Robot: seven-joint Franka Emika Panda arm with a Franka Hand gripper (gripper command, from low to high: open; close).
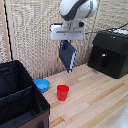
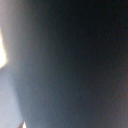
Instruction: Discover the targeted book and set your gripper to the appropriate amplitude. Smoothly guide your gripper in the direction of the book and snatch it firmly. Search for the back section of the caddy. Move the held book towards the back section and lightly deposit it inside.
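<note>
Woven panels back our bench (image 1: 95, 95). Our end effector (image 1: 67, 44) grips the book (image 1: 68, 56) aloft, hanging tilted. We should carry it level over the caddy (image 1: 20, 100), then lower gently into the back section (image 1: 11, 77).

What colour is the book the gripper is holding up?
Dark navy blue, with a paler page edge. The book hanging from the gripper shows best in the exterior view.

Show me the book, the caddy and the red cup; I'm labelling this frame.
book (image 1: 68, 56), exterior view, on its dark cover.
caddy (image 1: 24, 89), exterior view, on its top divider.
red cup (image 1: 62, 93), exterior view, on its side wall.
</note>
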